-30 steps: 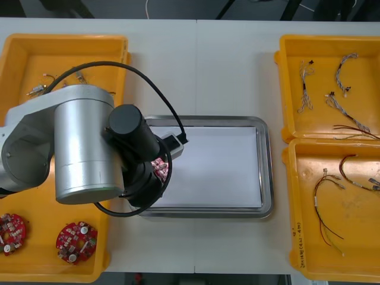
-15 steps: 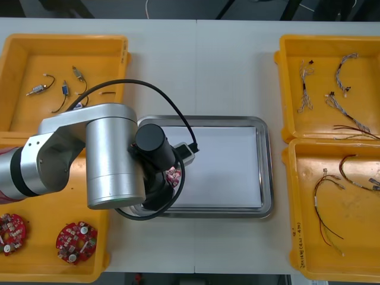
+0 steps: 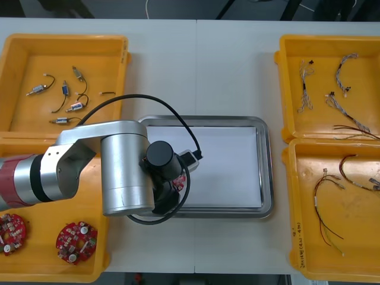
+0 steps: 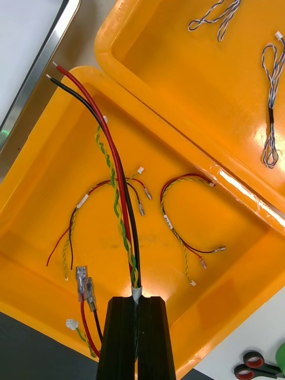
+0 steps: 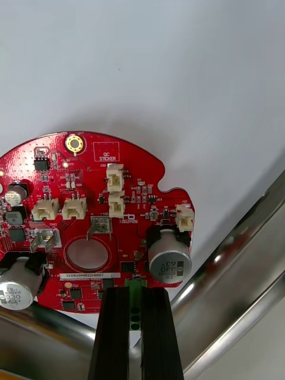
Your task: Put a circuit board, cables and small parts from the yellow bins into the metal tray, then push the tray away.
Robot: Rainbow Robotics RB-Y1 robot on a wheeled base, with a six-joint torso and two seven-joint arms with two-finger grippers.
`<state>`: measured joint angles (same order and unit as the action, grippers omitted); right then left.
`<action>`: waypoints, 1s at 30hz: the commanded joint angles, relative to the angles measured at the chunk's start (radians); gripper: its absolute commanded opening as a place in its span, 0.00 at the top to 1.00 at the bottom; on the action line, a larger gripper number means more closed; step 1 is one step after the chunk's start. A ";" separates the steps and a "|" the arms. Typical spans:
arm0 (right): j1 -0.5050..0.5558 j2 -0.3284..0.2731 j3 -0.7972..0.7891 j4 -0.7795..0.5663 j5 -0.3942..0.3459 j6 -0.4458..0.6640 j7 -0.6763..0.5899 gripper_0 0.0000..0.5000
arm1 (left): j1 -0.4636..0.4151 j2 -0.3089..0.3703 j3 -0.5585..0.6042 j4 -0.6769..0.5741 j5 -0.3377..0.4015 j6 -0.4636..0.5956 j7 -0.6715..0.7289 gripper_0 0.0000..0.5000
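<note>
Left fingers [image 5: 122,297] pinch the round red circuit board [image 5: 89,219], printed "QC STICKER", its silver can [image 5: 169,261] perhaps reading "330", over the metal tray [image 5: 237,279]'s white corner. Right fingers [image 4: 124,306] clamp cables [image 4: 122,202] above a yellow bin [image 4: 196,261].

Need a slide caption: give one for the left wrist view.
Left gripper, shut on a round red circuit board, holds it over the white inside of the metal tray, near its rim.
</note>
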<state>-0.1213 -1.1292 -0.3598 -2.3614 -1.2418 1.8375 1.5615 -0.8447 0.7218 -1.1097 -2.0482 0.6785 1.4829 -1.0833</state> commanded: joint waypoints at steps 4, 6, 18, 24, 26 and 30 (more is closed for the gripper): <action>-0.021 -0.038 0.009 -0.018 0.002 0.008 0.005 1.00 | -0.037 -0.024 -0.015 -0.009 -0.007 -0.012 0.128 1.00; -0.023 -0.038 0.009 -0.018 0.002 0.006 0.006 1.00 | -0.037 -0.024 -0.013 -0.009 -0.005 -0.012 0.131 1.00; -0.023 -0.038 0.009 -0.018 -0.001 0.008 0.006 1.00 | -0.036 -0.022 -0.032 -0.030 -0.017 -0.012 0.172 0.00; -0.023 -0.038 0.009 -0.018 -0.001 0.008 0.006 1.00 | -0.034 -0.013 -0.030 -0.053 -0.016 -0.007 0.194 0.00; -0.023 -0.038 0.010 -0.018 -0.001 0.008 0.006 1.00 | -0.036 -0.012 -0.030 -0.058 -0.014 -0.004 0.198 0.00; -0.021 -0.038 0.010 -0.019 -0.001 0.008 0.005 1.00 | -0.036 -0.001 -0.016 -0.081 -0.010 0.010 0.209 0.00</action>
<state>-0.1214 -1.1292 -0.3598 -2.3614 -1.2419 1.8376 1.5615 -0.8449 0.7215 -1.1289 -2.0780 0.6734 1.4837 -0.9818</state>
